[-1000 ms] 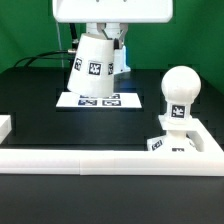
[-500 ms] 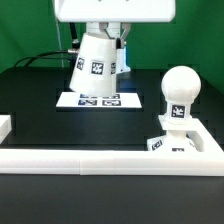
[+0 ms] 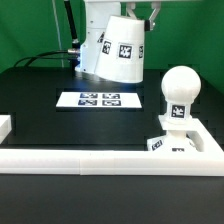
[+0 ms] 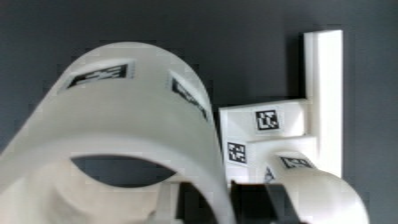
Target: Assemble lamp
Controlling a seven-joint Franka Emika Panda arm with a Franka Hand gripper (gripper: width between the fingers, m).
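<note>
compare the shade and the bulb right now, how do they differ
The shade is a hollow truncated cone; the bulb ends in a solid ball. The shade hangs tilted in the air above the table; the bulb stands upright on the base. The shade carries tags; the bulb's ball is plain. Both are white plastic.

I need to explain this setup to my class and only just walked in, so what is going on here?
A robot arm is putting a white lamp together. Its gripper carries the cone-shaped shade, tilted, in the air above the marker board. The fingers pinch it by its narrow top rim. The ball-headed bulb already stands upright in the square base, which sits in the corner of the white rail on the exterior view's right. The shade is not yet on the bulb.
</note>
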